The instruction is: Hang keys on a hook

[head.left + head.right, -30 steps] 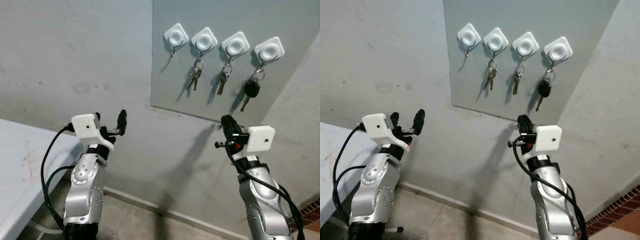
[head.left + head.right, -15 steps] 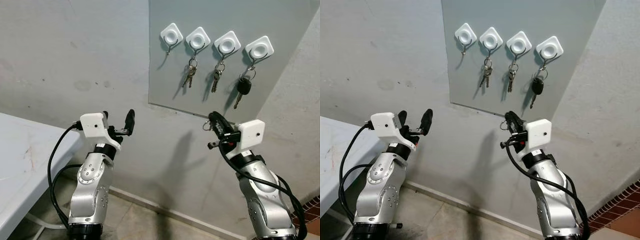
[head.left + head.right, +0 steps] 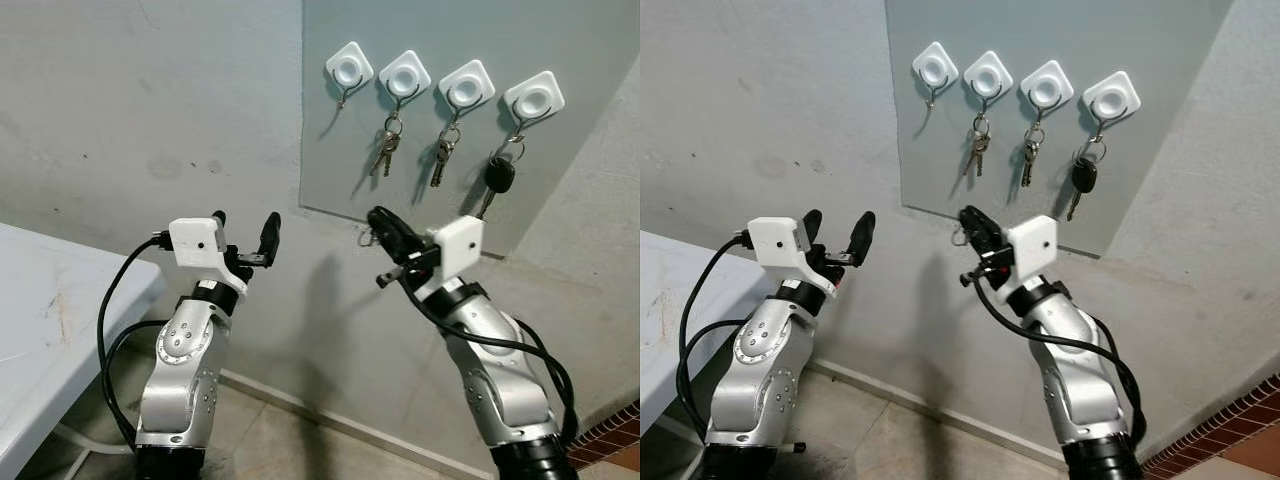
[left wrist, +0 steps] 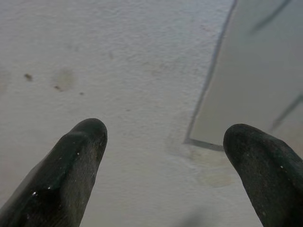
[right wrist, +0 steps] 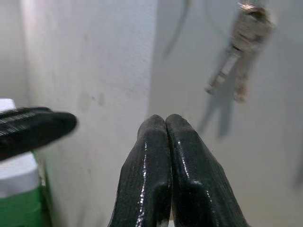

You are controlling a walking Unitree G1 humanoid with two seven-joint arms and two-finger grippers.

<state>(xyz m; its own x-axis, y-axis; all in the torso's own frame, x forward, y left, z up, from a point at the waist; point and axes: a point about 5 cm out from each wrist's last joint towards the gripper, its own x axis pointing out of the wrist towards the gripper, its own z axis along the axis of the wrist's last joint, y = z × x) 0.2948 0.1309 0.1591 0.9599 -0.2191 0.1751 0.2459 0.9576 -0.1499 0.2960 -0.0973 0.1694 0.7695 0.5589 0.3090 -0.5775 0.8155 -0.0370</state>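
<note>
A grey panel (image 3: 560, 40) on the wall carries a row of white hooks. The leftmost hook (image 3: 350, 68) is bare. Beside it hang two key bunches (image 3: 386, 152) (image 3: 440, 160), and the rightmost hook holds a black car key (image 3: 500, 178). My right gripper (image 3: 378, 222) is raised just below the panel's lower left corner, shut on a small metal key ring (image 3: 366, 238) that pokes out beside its tips. In the right wrist view its fingertips (image 5: 154, 130) press together, with a hung key bunch (image 5: 241, 56) ahead. My left gripper (image 3: 246, 226) stands open to the left, holding nothing.
A white table (image 3: 50, 320) juts in at the left, close to my left arm. The plain wall (image 3: 150, 120) is right ahead, meeting the tiled floor (image 3: 270, 440) below. A strip of red brick (image 3: 618, 425) lies at the bottom right.
My right gripper has swung left and slightly up with the key ring, from under the car key to under the panel's lower left corner. The left arm has crept rightwards a little.
</note>
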